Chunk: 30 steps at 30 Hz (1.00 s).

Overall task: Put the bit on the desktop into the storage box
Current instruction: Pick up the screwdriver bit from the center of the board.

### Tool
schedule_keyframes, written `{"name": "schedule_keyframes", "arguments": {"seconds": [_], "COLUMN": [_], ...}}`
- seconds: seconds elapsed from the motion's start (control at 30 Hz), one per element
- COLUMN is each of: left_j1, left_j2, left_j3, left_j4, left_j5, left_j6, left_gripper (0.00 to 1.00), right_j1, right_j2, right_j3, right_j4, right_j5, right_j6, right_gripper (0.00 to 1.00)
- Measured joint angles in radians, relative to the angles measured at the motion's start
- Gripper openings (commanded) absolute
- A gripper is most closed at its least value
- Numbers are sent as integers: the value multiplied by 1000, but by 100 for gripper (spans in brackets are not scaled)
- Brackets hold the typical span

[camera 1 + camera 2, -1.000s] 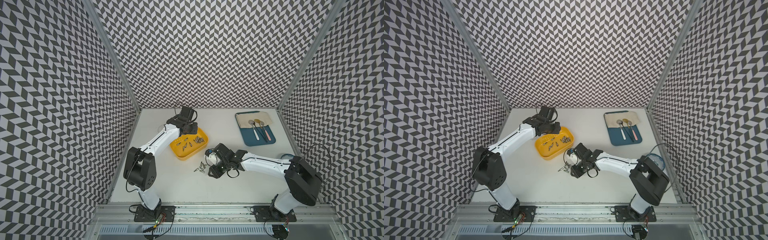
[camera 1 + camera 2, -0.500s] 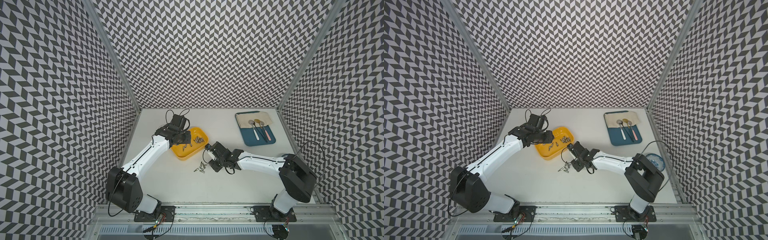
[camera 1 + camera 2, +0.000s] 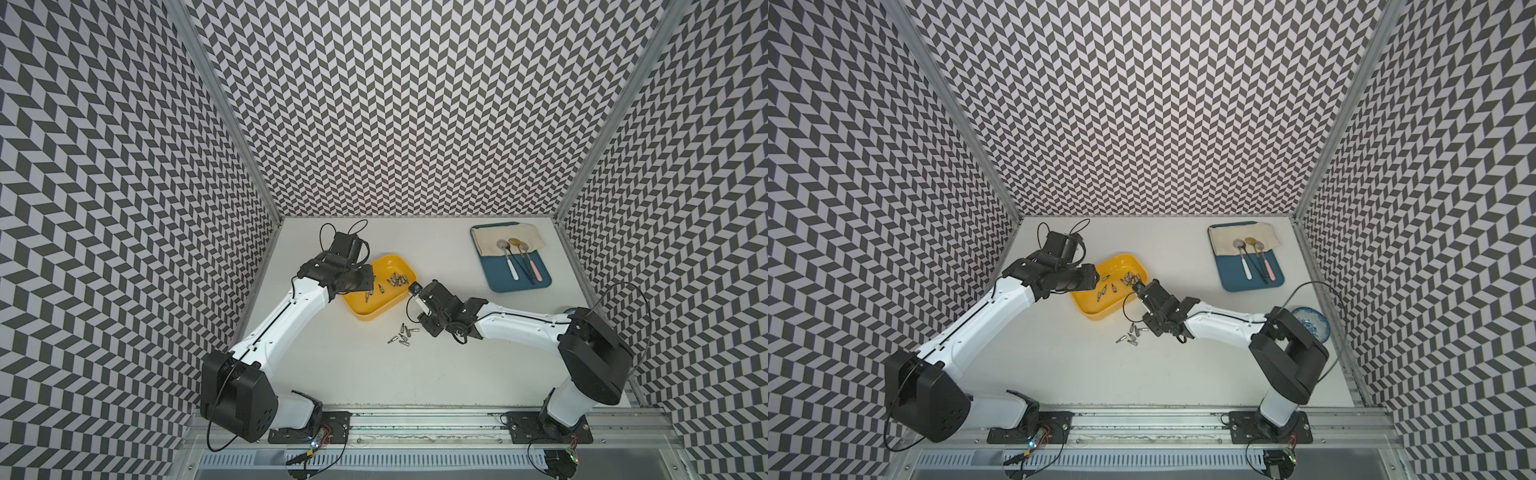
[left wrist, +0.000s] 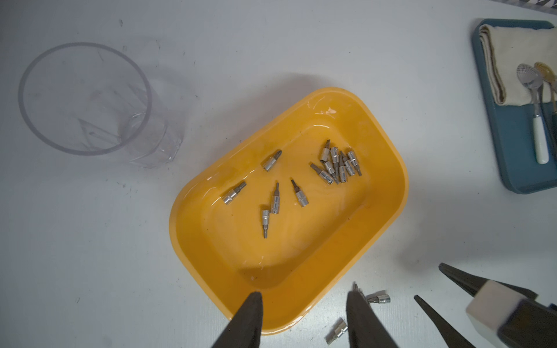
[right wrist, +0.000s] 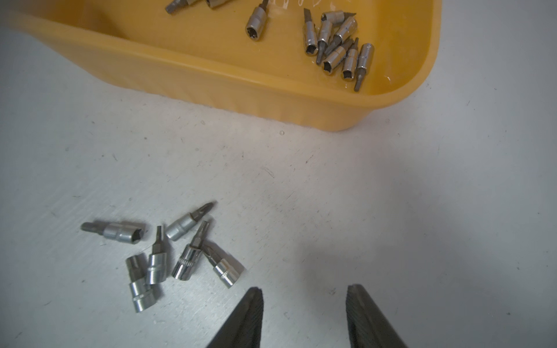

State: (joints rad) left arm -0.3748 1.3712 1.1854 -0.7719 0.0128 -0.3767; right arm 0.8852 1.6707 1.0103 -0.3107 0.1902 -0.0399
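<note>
The loose bits (image 5: pixel 168 253) lie flat on the desktop (image 3: pixel 374 374) in a tight cluster near the long wall of the yellow storage box (image 5: pixel 211 87), clear of it. I count four with their driver tips aimed roughly towards that wall. One at the cluster's edge has its long axis roughly parallel to the wall. The rest are too foreshortened for me to judge. The storage box holds stored bits (image 4: pixel 337 164): one bunched group near an end wall and five scattered singly, their axes in mixed directions. The right gripper (image 5: pixel 304 289) hovers just beside the cluster, jaws spread with nothing between them. The left gripper (image 4: pixel 304 296) hangs at the box's edge, jaws likewise spread and holding nothing. Well apart, a blue tray (image 3: pixel 494 274) carries a folded cloth (image 3: pixel 486 241) and three spoons (image 3: pixel 514 274). A clear glass cup (image 4: pixel 86 44) stands near the box.
</note>
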Motion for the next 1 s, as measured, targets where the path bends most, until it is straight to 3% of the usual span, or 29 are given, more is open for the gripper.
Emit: {"name": "schedule_keyframes", "arguments": {"seconds": [0.5,1.0], "left_j1": [16,22], "left_j2": [-69,-81], "left_j3": [-81,-101], "left_j4": [-19,-19], "left_j5": [23,30], "left_j6": [-8,-10], "left_gripper": [50,50], "right_j1": [7,29], "right_j2": [98,149], "right_j3": [29,54], "right_j4": [-54,-60], "right_j5": [-121,-146], "right_j6": [-97,-100], "right_gripper": [49,49]}}
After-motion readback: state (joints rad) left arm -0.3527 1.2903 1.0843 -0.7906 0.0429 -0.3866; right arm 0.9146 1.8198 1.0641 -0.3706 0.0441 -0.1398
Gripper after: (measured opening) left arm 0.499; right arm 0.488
